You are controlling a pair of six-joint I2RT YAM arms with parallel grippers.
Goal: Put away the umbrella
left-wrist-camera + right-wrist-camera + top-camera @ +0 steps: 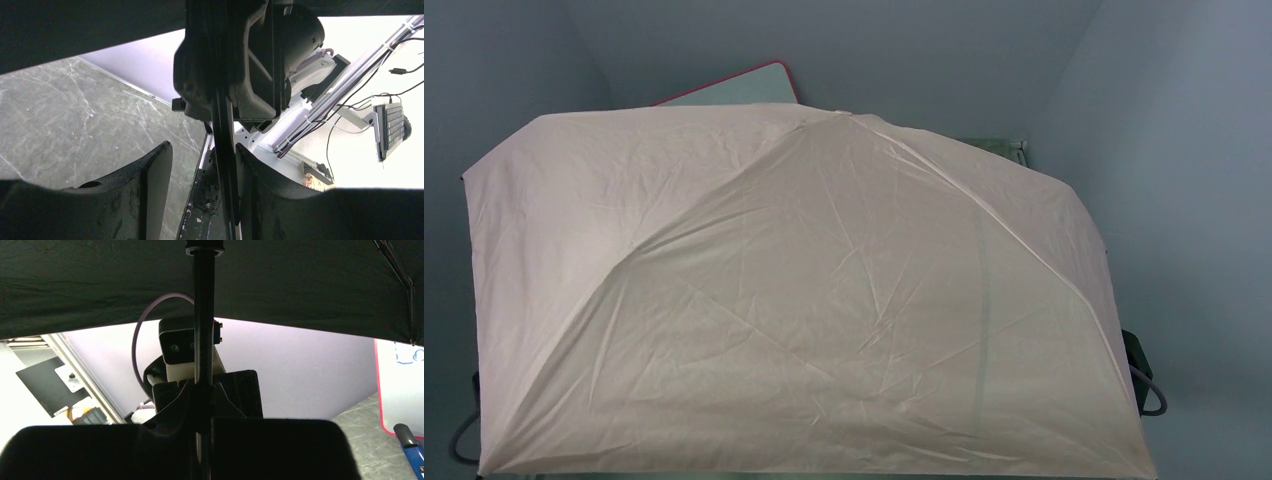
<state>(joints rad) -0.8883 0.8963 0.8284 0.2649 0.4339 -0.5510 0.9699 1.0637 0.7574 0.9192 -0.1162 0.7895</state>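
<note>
Item: umbrella (824, 300), compact folding type.
Condition: fully open; pale pink and creased outside, black inside. Fills nearly the whole top view and hides both arms and most of the desk (75, 125) beneath.
Position: held up over the grey marbled desk, black underside overhead in both wrist views, thin ribs (395, 260) at the upper right of the right wrist view.
Shaft (202, 315): black, straight. Drops from the middle of the underside down into the right fingers (125, 450).
Right fingers: closed tight on the shaft, one on each side. Seen from behind in their own view and from the front in the left wrist view, with the bulky right wrist (240, 60) dark against the canopy.
Left fingers (145, 200): parted, set either side of the shaft, facing the right fingers; not clamped. Clear gap on one side; close against the shaft on the other, contact impossible to tell.
Also present: pink-framed whiteboard (734, 88), peeking out behind the far edge of the umbrella; shows again at the right edge of the right wrist view, with a blue marker (410, 450) just beside it on the desk. Dark purple cable (142, 335), looped beside the left wrist camera. Keyboard (392, 130) and loose wiring beyond the desk edge, in bright background
</note>
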